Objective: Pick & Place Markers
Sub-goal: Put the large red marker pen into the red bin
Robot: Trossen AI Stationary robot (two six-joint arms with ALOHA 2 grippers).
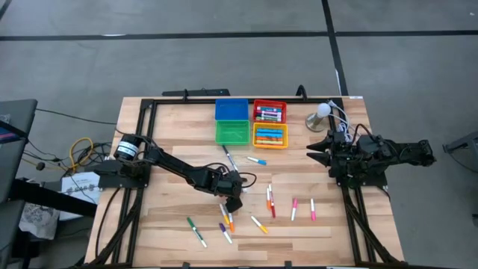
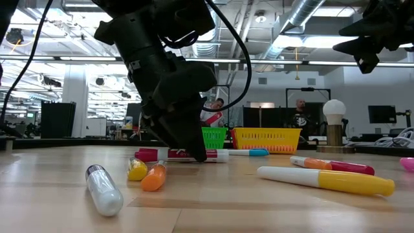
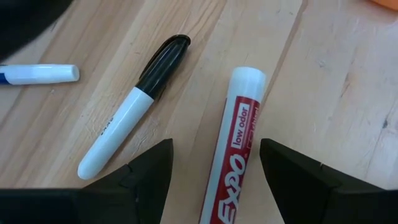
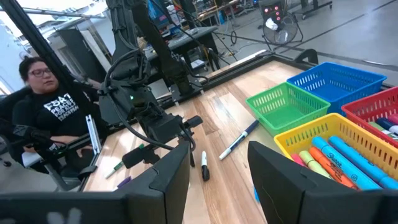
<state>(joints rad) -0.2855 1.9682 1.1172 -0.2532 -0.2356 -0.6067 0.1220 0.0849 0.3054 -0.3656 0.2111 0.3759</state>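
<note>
Several markers lie flat and scattered on the wooden table (image 1: 164, 224). My left gripper (image 1: 233, 196) is low over the table's middle, pointing steeply down, open. Its fingers stand either side of a white marker with a red label (image 3: 239, 149), which also shows in the low view (image 2: 184, 155), with a gap on both sides. A black-capped marker (image 3: 134, 130) and a blue-and-white one (image 3: 37, 73) lie beside it. My right gripper (image 1: 317, 149) waits at the table's right edge, held high and level, open with nothing between its fingers (image 4: 217, 162).
Four bins stand at the far middle: blue (image 1: 231, 110), red (image 1: 269, 112) and yellow (image 1: 270, 136) with markers in them, green (image 1: 232, 132). Loose markers lie near the front: pink (image 1: 294, 209), green (image 1: 196, 230), orange (image 2: 154, 178). A lamp (image 1: 321, 116) stands far right. A person (image 4: 50, 106) sits beyond the table.
</note>
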